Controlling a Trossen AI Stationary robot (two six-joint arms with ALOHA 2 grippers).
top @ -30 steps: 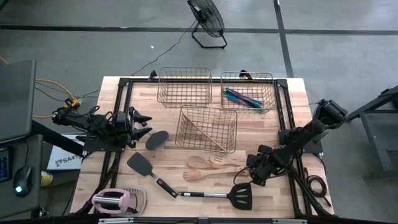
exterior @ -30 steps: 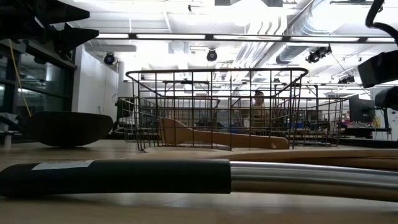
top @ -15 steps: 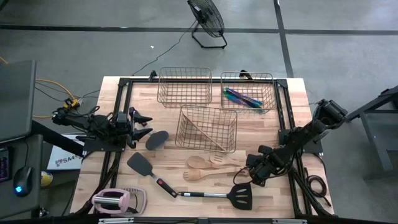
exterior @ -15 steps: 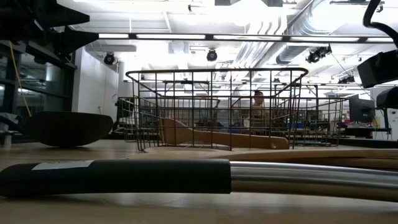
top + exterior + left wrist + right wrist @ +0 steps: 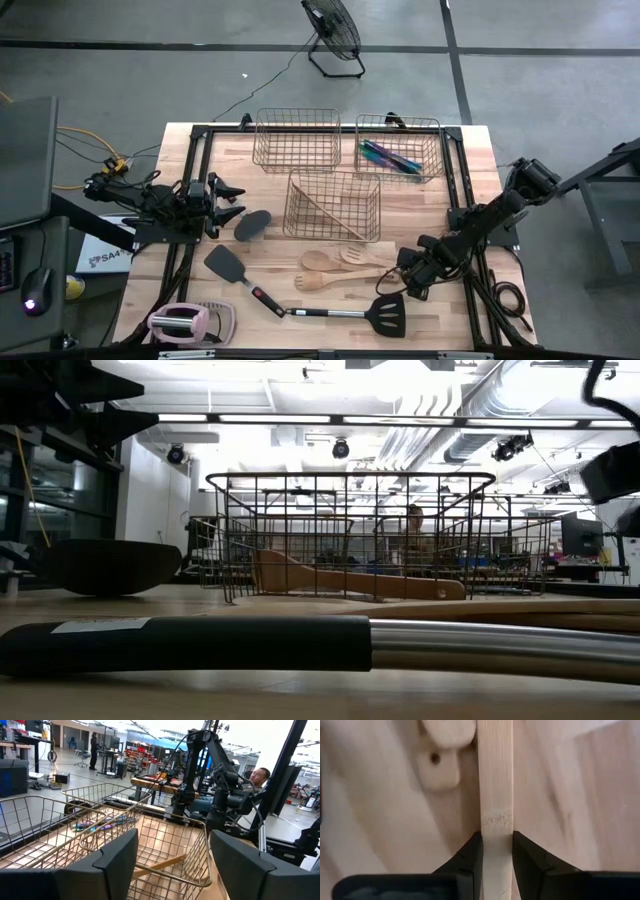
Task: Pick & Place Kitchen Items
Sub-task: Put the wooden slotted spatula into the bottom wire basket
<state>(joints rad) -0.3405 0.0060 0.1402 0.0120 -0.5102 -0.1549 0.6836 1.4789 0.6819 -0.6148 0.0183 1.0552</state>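
Now the right hand [image 5: 496,851] is down on the surface [image 5: 430,205] and pinching the handle of a pale bamboo utensil [image 5: 495,795] between its two dark fingers [image 5: 470,857], near the end away from the head, so the piece may tip rather than lift level. Just ahead of this hand, three pale wooden utensils [image 5: 335,268] lie side by side, handles pointing toward it, which is why it comes in from that end. Nearer the front edge lies a black slotted spatula [image 5: 385,313] with a metal shaft, and farther across are a second black spatula [image 5: 228,266] and a black spoon [image 5: 252,224]. The left hand [image 5: 228,200] waits beside that spoon, its fingers [image 5: 107,865] spread wide and holding nothing. Three copper wire baskets [image 5: 333,205] stand beyond the right hand: the nearest holds one wooden spatula, the far right one holds iridescent pieces [image 5: 390,157], too bunched to count, and the third looks empty. A pink-and-white gadget [image 5: 180,322] sits at the front corner.
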